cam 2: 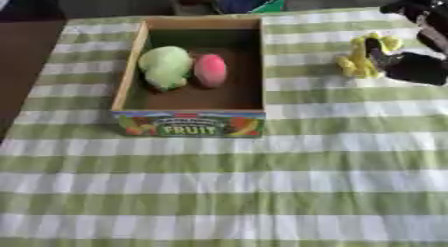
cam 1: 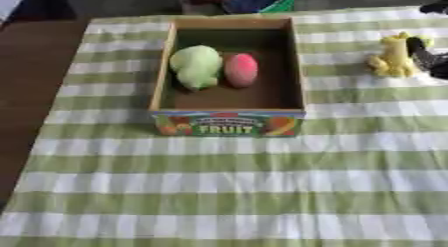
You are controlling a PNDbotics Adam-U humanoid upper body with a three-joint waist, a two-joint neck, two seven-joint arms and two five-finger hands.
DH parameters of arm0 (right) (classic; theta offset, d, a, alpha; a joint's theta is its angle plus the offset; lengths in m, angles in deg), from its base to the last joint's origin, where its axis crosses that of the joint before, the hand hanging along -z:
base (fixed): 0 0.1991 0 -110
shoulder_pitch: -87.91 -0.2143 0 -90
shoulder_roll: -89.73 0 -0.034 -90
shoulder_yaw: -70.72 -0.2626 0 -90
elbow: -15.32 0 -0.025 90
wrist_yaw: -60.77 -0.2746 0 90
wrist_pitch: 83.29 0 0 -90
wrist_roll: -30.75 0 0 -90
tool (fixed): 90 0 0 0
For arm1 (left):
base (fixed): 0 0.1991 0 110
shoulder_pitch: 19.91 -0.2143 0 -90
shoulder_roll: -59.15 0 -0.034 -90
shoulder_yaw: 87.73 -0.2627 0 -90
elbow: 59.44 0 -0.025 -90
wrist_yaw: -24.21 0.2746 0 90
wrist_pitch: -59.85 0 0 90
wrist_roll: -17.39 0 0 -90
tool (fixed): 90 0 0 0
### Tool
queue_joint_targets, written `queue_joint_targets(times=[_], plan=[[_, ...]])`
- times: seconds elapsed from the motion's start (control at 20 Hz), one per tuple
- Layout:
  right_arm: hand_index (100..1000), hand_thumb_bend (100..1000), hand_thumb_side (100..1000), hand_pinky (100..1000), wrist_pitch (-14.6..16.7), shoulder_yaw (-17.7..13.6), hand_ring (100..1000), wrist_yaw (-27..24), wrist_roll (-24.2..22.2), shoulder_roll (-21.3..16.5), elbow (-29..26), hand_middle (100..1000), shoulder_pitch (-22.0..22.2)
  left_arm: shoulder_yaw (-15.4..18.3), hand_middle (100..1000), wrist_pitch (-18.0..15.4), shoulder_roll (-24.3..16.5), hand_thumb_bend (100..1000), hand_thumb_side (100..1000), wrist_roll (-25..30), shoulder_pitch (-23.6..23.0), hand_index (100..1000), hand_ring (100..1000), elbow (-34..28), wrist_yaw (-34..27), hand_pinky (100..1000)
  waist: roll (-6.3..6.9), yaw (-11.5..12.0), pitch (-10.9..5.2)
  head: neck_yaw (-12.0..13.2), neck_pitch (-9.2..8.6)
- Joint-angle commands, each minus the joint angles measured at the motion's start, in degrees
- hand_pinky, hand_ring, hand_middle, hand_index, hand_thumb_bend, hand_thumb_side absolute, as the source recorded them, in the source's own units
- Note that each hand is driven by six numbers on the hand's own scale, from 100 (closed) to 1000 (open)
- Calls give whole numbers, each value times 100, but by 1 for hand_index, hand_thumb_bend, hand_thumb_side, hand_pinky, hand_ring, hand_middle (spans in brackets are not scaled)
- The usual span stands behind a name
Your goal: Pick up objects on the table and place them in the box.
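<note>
while the right hand [cam 2: 411, 66] comes in from the upper right over the green-and-white striped cloth [cam 2: 227, 181], its dark fingers [cam 2: 378, 47] reach toward a yellow object [cam 2: 359, 58] that shows against the cloth well to the right of the box [cam 1: 227, 122]; one finger crosses the front of the yellow shape, but the hand is wide open, and whether the object is lifted off the cloth cannot be told. the box is a low wooden tray with a bright label reading "fruit" on its near wall. inside it, toward the far left, sits a pale green fruit [cam 1: 196, 66], and just beside it on the right, touching or nearly so, a pink-red fruit [cam 1: 241, 69]. the left hand shows in neither view. bare dark tabletop [cam 1: 31, 91] runs along the cloth's left edge.
</note>
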Motion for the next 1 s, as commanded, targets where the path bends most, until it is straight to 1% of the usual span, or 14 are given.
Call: queue_joint_targets(times=[0.05, 0.3, 0.4, 0.55, 0.75, 1.0], plan=[[910, 245, 795, 892, 99, 0, 917, 39, -80, -268, 301, 841, -156, 50, 793, 16, -94, 100, 909, -19, 84, 942, 787, -94, -18, 531, -8, 2, -104, -17, -66], [945, 261, 775, 895, 281, 126, 919, 82, -235, -252, 777, 848, -414, 29, 793, 25, -96, 100, 910, 6, 96, 942, 787, -94, -23, 531, 4, 13, -88, -26, -86], [967, 277, 759, 896, 341, 175, 918, 112, -290, -220, 972, 851, -545, 21, 793, 21, -97, 100, 910, 17, 109, 942, 787, -94, -28, 531, 10, 21, -75, -41, -103], [999, 278, 724, 900, 440, 224, 918, 147, -367, -165, 1238, 867, -717, 10, 793, 24, -96, 100, 909, 34, 119, 942, 787, -94, -32, 531, 15, 27, -51, -62, -132], [1000, 271, 708, 904, 593, 233, 917, 174, -440, -99, 1478, 881, -902, 1, 793, 29, -103, 100, 909, 48, 135, 942, 787, -94, -34, 531, 21, 32, -19, -66, -150], [1000, 271, 698, 903, 687, 263, 918, 254, -506, -34, 1682, 885, -1074, -11, 793, 26, -104, 100, 910, 62, 152, 942, 787, -94, -40, 530, 9, 28, 19, -63, -183]])
